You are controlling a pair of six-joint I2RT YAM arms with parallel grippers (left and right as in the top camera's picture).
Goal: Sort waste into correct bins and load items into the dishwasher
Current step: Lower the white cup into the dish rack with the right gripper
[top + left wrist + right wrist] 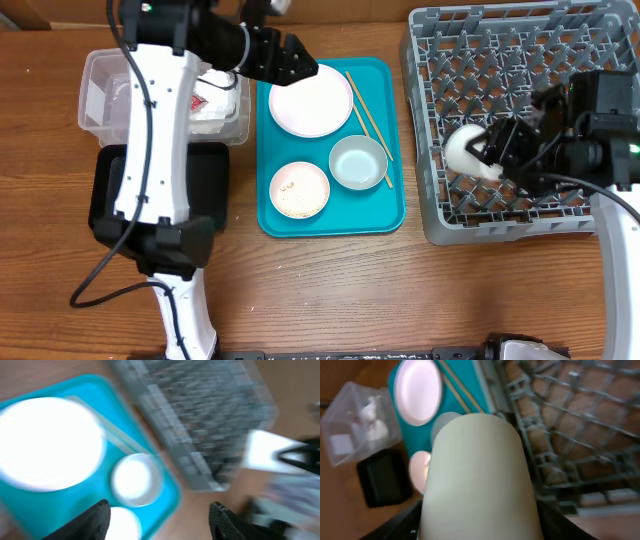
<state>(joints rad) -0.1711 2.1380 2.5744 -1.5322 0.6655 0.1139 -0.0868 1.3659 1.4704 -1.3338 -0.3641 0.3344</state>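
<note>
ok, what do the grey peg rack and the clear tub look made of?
Grey grid rack: looks like moulded matte plastic, given its uniform colour and lattice ribs. Clear rectangular tub: probably thin glossy plastic; its walls are see-through.

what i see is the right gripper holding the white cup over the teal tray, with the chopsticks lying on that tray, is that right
No. The overhead view shows the right gripper holding the white cup over the grey dish rack, not the teal tray. The chopsticks do lie on that tray.
</note>
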